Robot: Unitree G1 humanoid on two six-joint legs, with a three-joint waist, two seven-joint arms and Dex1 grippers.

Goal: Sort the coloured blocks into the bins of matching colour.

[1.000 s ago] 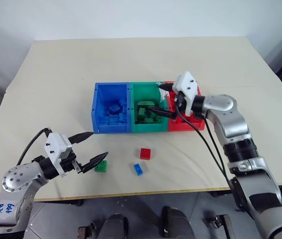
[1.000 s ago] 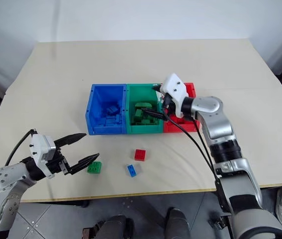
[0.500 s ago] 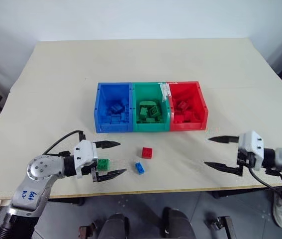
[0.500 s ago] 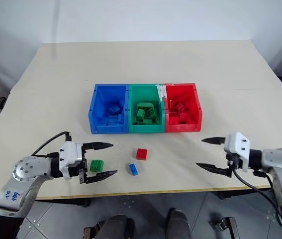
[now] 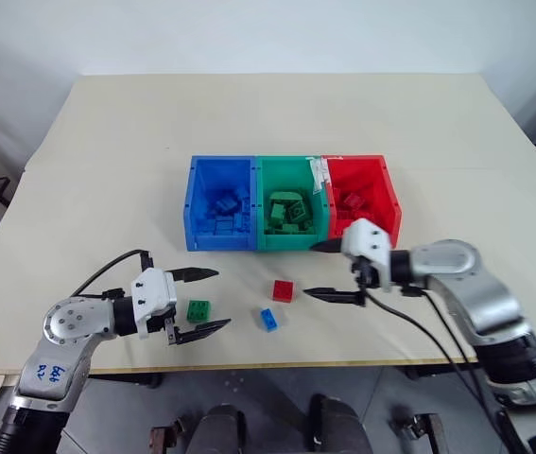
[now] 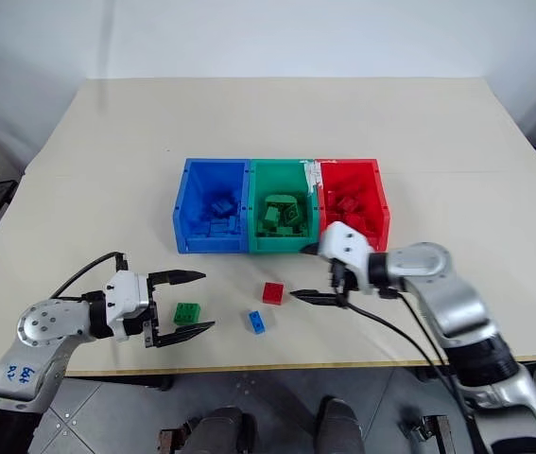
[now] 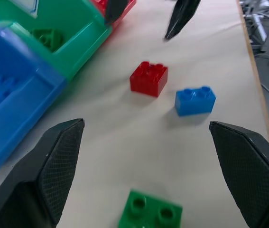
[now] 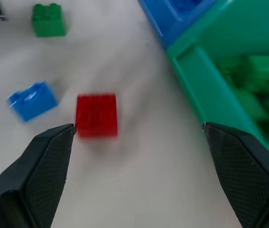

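Three loose coloured blocks lie on the table in front of the bins: a green brick [image 5: 198, 309], a red brick [image 5: 283, 290] and a blue brick [image 5: 268, 319]. My left gripper [image 5: 220, 299] is open, low over the table, and the green brick [image 7: 151, 211] lies between its two fingers. My right gripper [image 5: 310, 270] is open too, pointing left just beside the red brick [image 8: 96, 115]. Behind them stand the joined blue bin [image 5: 220, 241], green bin [image 5: 291, 242] and red bin [image 5: 392, 203], each with bricks of its own colour inside.
The beige table [image 5: 107, 151] stretches wide behind and beside the bins. Its front edge [image 5: 277, 359] runs close below the loose bricks. Black cables hang from both wrists.
My right gripper left the bins, swung out to the right front of the table, then came back in beside the red brick. The left gripper moved in around the green brick. The camera shifted slightly.
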